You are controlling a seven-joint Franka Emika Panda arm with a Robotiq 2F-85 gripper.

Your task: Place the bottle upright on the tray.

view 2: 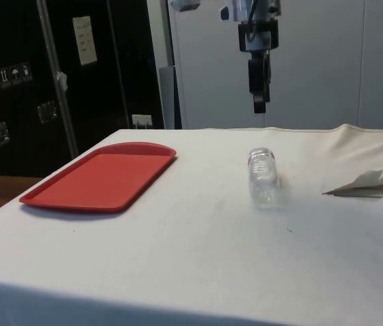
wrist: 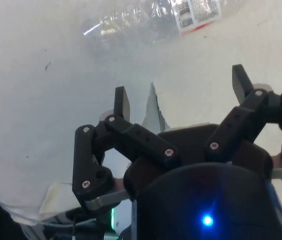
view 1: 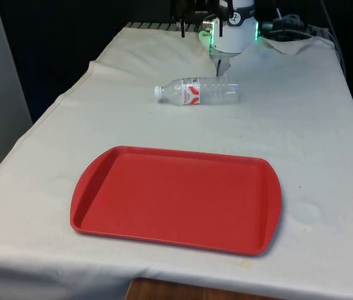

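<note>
Red tray (view 1: 176, 200) nearest the camera in the front view, flat on the white-clothed bench (view 1: 314, 125), long side across, nothing on it. Side view: same tray (view 2: 103, 176) well apart from the bottle, cloth between them bare.

Further back, clear plastic bottle (view 1: 198, 91) lying on its side on the cloth, not on the tray. White cap toward the front view's left, base toward the front view's right, red-and-white label around the middle. Side view sees it end-on (view 2: 263, 176), label band at the far end. Wrist view: crinkled clear body and label edge (wrist: 151, 20) on the cloth, beyond the fingertips, no contact.

Behind and above the bottle, gripper (view 1: 220, 67) hangs pointing down, over the middle in the front view. Side view puts it (view 2: 260, 102) well clear above the bottle, gap of open air under the tips. Jaws spread wide in the wrist view (wrist: 181, 95), holding nothing, cloth visible between the fingers (wrist: 122, 102).

Crumpled fold of cloth (view 2: 371, 182) at the far end of the bench, beside the bottle in the side view.
</note>
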